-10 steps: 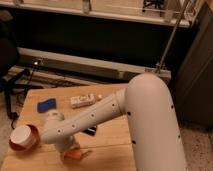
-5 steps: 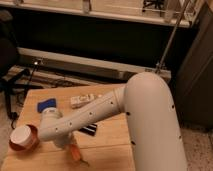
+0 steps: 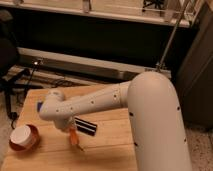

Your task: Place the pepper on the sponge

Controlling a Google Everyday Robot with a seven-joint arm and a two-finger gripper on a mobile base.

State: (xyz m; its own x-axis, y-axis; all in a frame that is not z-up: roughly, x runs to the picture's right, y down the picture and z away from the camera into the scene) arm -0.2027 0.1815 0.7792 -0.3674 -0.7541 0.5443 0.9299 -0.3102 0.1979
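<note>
The orange pepper point(image 3: 74, 137) hangs tip-down just below my gripper point(image 3: 70, 129), which is shut on its upper end, over the front middle of the wooden table point(image 3: 110, 150). Only a corner of the blue sponge point(image 3: 39, 106) shows at the table's left, behind the wrist of my arm point(image 3: 90, 105). The pepper is right of and nearer than the sponge, apart from it.
A black ribbed block point(image 3: 86, 126) lies just right of the pepper. A red bowl with a white inside point(image 3: 22, 138) sits at the front left corner. My white arm stretches across the table from the right. Dark chair legs and cables are at the left.
The pepper has come up off the table in the gripper. My arm has swung up and back, now covering the white box and most of the sponge.
</note>
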